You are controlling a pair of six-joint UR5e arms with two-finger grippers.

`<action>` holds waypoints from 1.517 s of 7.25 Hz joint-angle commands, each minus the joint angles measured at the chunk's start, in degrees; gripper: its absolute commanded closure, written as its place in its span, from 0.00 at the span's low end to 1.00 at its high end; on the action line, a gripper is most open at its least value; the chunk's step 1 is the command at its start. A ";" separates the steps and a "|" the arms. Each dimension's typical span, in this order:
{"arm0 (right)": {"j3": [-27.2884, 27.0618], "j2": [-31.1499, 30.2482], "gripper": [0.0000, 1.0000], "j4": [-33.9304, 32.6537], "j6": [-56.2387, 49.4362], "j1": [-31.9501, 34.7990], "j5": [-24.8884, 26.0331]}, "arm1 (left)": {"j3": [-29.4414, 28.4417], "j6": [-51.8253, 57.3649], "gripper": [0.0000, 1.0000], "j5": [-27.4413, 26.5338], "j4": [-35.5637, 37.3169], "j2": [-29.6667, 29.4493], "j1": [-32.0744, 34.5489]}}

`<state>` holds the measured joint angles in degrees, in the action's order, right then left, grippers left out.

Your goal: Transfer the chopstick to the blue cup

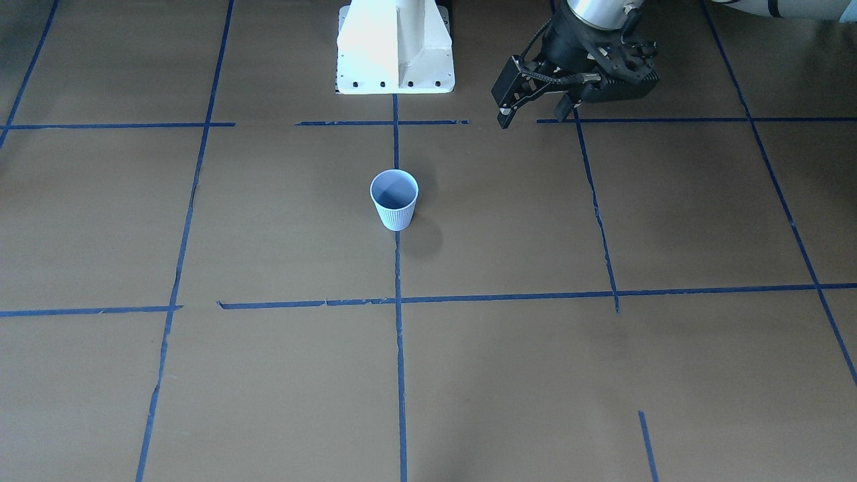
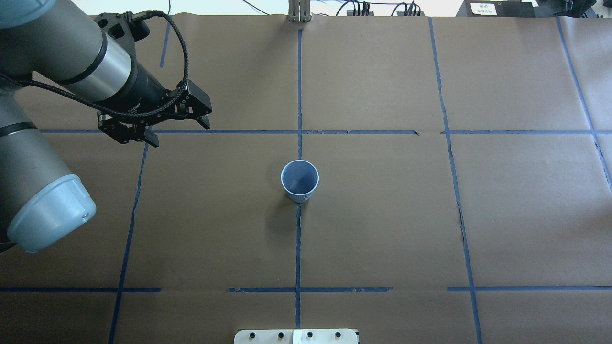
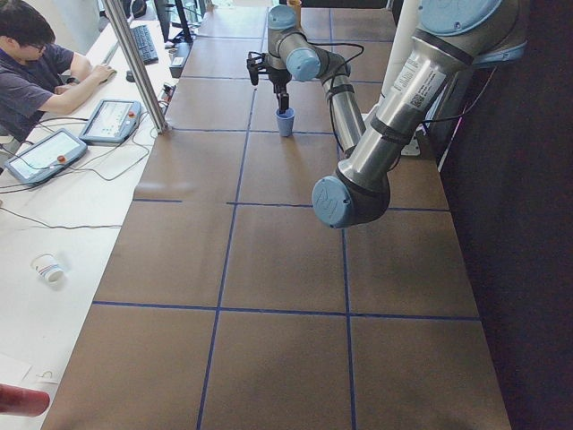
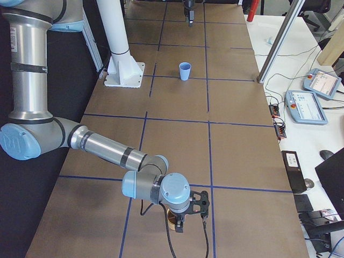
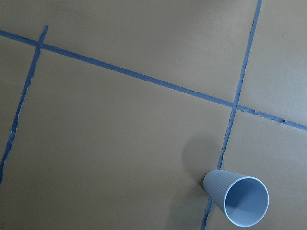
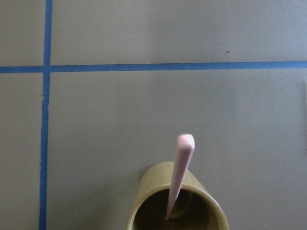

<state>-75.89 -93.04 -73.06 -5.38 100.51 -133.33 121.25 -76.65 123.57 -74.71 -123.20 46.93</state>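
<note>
Closing on the slim pink chopstick (image 6: 181, 167) calls, I judge, for a straight vertical descent. I should centre on its upper end, pinch it well above the rim of the tan cylindrical holder (image 6: 148, 189) it stands in, and lift cleanly so it neither scrapes the wall nor tips the holder over. The stick leans slightly, so I should line my fingers up with that tilt. My right end effector (image 4: 189, 221) hangs directly over the holder with the chopstick just below it. It is spread wide open. The ribbed pale-blue paper cup (image 2: 300, 180) stands upright and empty at the middle of the brown paper-covered bench (image 2: 382, 215), well apart from the chopstick. My left end effector (image 2: 179, 133) hovers off to the cup's side, spread wide and holding nothing.
</note>
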 commanded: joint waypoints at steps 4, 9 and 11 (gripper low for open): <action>5.23 0.50 0.24 10.92 7.31 -0.05 -0.26 | 0.22 -0.16 0.00 0.00 0.09 0.06 0.00; 4.44 -0.04 0.83 11.01 7.22 -0.05 -2.28 | 0.04 -0.34 0.00 0.09 0.09 0.50 0.00; 4.35 1.45 0.93 11.01 7.22 0.04 -1.93 | 0.04 -0.43 0.00 0.35 0.09 0.50 -0.18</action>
<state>-71.48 -92.46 -62.06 1.85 100.52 -135.44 121.30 -77.05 123.72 -74.62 -122.74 46.85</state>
